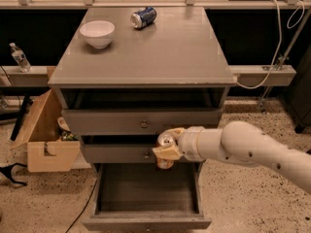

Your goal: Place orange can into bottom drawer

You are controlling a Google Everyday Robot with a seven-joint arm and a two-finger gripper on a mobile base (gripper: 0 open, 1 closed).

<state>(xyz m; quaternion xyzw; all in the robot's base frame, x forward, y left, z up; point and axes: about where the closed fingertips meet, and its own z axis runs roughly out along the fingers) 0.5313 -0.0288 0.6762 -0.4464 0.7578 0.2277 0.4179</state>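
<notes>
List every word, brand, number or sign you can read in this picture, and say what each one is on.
Nothing here can be read.
The blue-and-white can on the cabinet top: print too blurred.
The orange can, gripped by the gripper over the open bottom drawer: label unreadable.
The water bottle: label too small.

A bowl [97, 33] sits near the desk's [184, 57] rear left corner, a tipped can [144, 17] at its rear edge. Below the front edge, the claw [167, 152] holds the orange can [165, 141] above the open bottom drawer [146, 222].
</notes>
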